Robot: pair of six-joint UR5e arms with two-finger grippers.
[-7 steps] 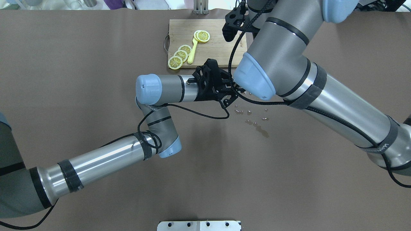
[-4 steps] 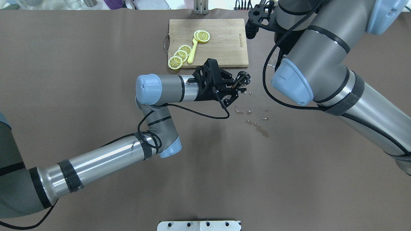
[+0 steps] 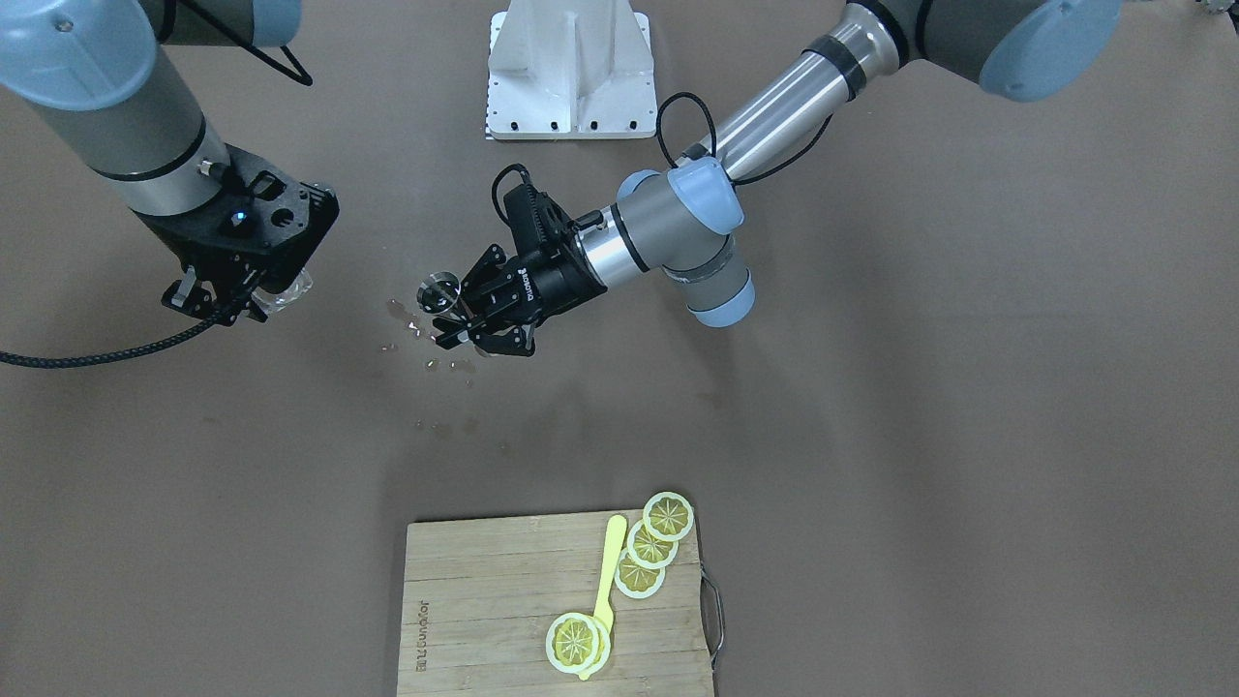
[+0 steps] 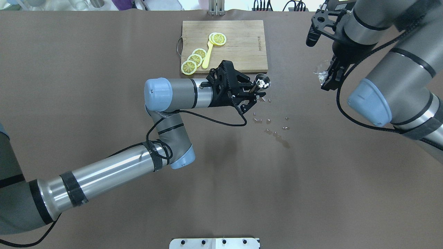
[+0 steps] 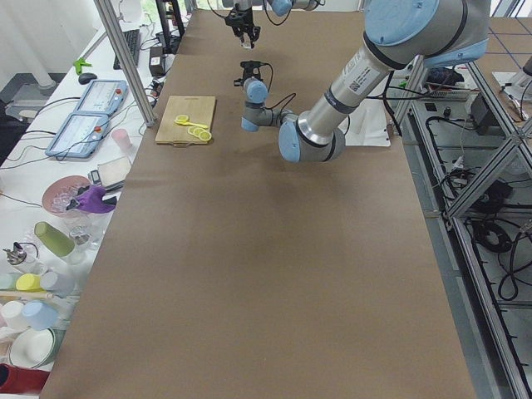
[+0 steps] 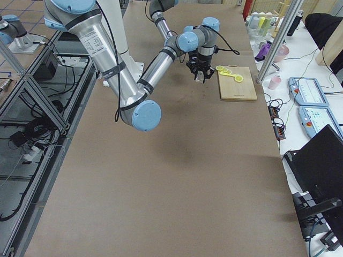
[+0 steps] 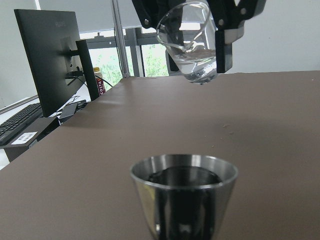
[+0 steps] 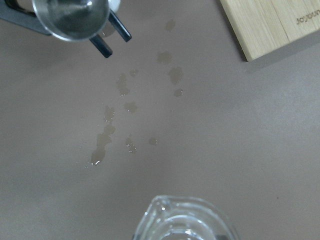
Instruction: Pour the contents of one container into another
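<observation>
The right arm (image 4: 398, 69) was seen swung out to its own side, having been hung over the left claw (image 4: 256, 91) a second before. A clear glass (image 4: 320, 69) was clamped in the right claw (image 4: 327, 77), aloft and well apart from the metal cup (image 4: 262, 82). That cup was gripped low in the narrowly closed left claw. Droplets (image 4: 268, 121) were left on the counter (image 4: 104, 52). The pour was judged done.

The cutting board (image 8: 270, 25), well apart from the jaws of the right gripper (image 4: 328, 76), reads "Joyoun", cut off at the frame edge; a distant cup (image 7: 100, 84) reads "COSTA".
</observation>
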